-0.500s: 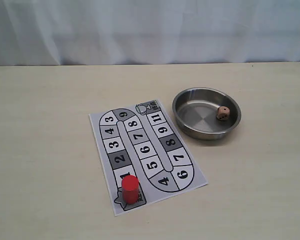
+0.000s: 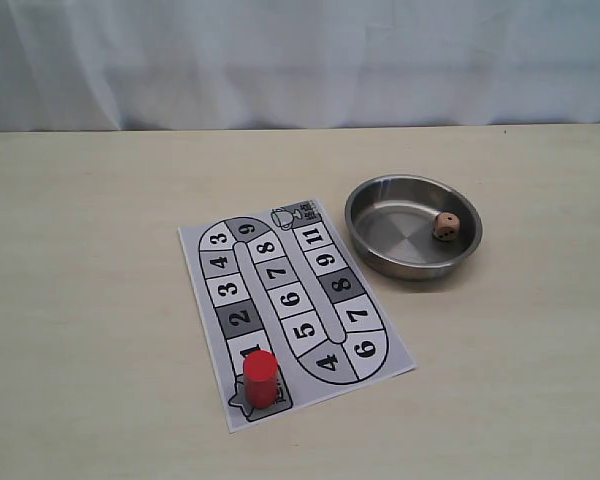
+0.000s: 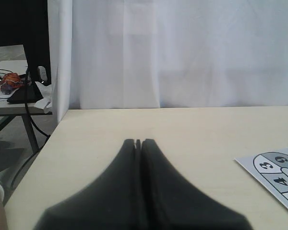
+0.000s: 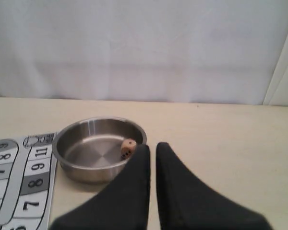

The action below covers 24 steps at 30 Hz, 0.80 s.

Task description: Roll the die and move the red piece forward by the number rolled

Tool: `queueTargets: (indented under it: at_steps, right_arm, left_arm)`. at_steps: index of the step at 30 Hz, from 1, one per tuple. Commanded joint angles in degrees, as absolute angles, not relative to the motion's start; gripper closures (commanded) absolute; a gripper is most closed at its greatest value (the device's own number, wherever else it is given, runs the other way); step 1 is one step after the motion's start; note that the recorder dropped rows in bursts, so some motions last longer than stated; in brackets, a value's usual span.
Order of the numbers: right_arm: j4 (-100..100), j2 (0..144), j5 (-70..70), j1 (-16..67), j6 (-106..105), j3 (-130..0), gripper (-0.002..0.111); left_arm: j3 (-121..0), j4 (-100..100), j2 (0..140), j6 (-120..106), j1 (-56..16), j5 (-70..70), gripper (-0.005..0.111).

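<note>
The red piece [image 2: 261, 377] stands upright on the start square at the near end of the numbered paper board [image 2: 298, 310]. The tan die [image 2: 444, 225] lies inside the steel bowl [image 2: 410, 265], against its right wall. Neither gripper shows in the exterior view. My left gripper [image 3: 138, 142] is shut and empty over bare table, with a corner of the board [image 3: 278, 170] off to one side. My right gripper [image 4: 153, 145] is barely open, a narrow slit between its fingers, holding nothing. It hovers well back from the bowl [image 4: 86, 170] and the die [image 4: 128, 148].
The board lies tilted in the middle of a light wooden table [image 2: 100, 300], the bowl just right of its far end. A white curtain [image 2: 300, 60] hangs behind the table's back edge. A side desk with cables [image 3: 14, 91] stands beyond the table's left edge.
</note>
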State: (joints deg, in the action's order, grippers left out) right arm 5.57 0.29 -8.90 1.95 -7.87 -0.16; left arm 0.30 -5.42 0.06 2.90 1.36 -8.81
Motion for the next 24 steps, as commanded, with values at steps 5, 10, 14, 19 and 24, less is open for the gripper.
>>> queueTargets:
  at_steps: [5, 10, 14, 19, 24]
  right_arm:
    - [13.69, 0.00, 7.03, 1.55, -3.73, -0.07, 0.104]
    - [14.39, 0.00, -1.11, 1.55, -3.84, -7.34, 0.104]
    - [14.15, 0.00, -8.31, 1.55, -3.84, -14.57, 0.104]
    - [14.15, 3.66, -16.98, 1.55, -3.84, -23.16, 0.104]
    - [10.01, 13.21, -21.71, 1.55, -3.84, -30.76, 0.104]
  left_arm:
    - [0.00, -5.36, 0.00, 3.03, 1.36, -8.10, 0.107]
    - [0.00, -5.36, 0.00, 3.03, 1.36, -8.10, 0.107]
    - [0.00, -5.36, 0.00, 3.03, 1.36, -8.10, 0.107]
    - [0.00, -5.36, 0.00, 3.03, 1.36, -8.26, 0.107]
    - [0.00, -5.36, 0.00, 3.03, 1.36, -8.26, 0.107]
